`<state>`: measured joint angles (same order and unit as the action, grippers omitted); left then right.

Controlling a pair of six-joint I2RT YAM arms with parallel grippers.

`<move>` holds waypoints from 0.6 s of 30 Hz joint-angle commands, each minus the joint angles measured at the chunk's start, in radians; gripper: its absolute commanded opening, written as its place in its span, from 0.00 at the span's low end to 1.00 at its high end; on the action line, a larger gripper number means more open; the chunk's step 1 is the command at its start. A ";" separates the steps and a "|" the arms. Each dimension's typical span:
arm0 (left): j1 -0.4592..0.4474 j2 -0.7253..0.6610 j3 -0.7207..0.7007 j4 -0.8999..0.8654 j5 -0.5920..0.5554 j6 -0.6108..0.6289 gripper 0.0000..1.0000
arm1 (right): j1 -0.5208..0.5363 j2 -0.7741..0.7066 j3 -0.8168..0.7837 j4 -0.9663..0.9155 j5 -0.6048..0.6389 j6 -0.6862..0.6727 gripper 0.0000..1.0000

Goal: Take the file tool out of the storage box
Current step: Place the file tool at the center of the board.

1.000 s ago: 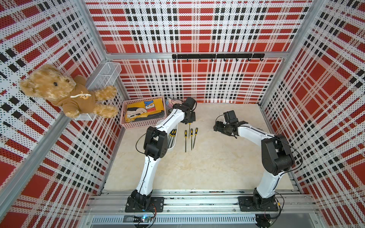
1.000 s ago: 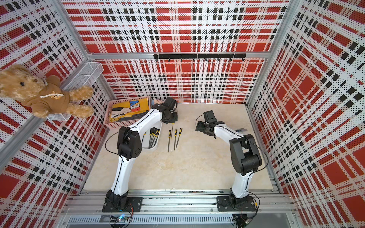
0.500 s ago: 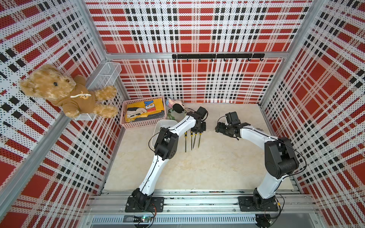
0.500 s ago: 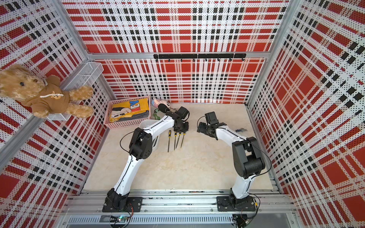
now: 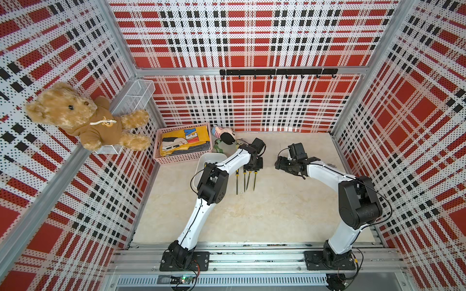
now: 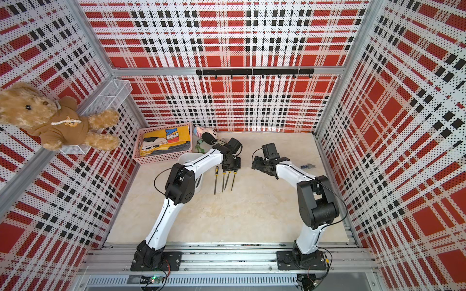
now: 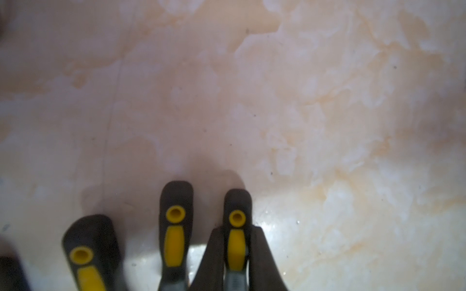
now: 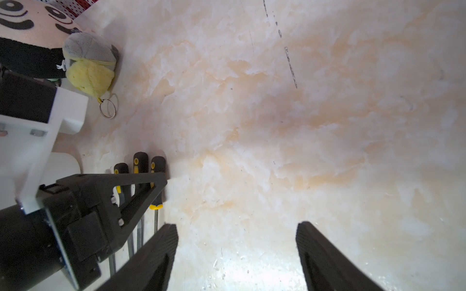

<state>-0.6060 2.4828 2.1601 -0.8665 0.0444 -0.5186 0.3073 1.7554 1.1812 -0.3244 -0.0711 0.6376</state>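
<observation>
Left gripper [image 7: 238,229] — clamped on black-and-yellow-handled file [image 7: 237,201], near shallow white plastic storage box [image 5: 211,156] | right gripper [image 8: 237,225] — jaws apart, empty, farther from box.

Left jaws swung from the storage box [image 5: 214,158]; a fourth file [image 5: 255,180] seemingly joins the row [image 5: 244,182].

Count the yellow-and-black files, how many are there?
4, in a row beside the storage box: three files lie free; the fourth file, farthest from it, is pinched by the left gripper. More may hide in the box under the left arm.
</observation>
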 commanded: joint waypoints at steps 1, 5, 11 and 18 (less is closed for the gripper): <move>-0.006 0.003 -0.013 0.023 -0.011 0.006 0.18 | -0.004 -0.037 -0.008 0.001 0.007 -0.003 0.81; -0.004 -0.005 -0.004 0.032 -0.011 0.006 0.21 | -0.004 -0.035 -0.001 -0.001 0.007 -0.003 0.82; 0.003 -0.017 0.004 0.032 -0.002 0.014 0.26 | -0.003 -0.029 0.007 -0.001 0.006 0.002 0.82; 0.008 -0.034 0.033 0.032 0.005 0.019 0.31 | -0.004 -0.024 0.012 -0.001 0.004 0.002 0.82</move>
<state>-0.6044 2.4828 2.1609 -0.8520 0.0456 -0.5102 0.3073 1.7550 1.1809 -0.3241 -0.0708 0.6407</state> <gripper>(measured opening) 0.304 0.820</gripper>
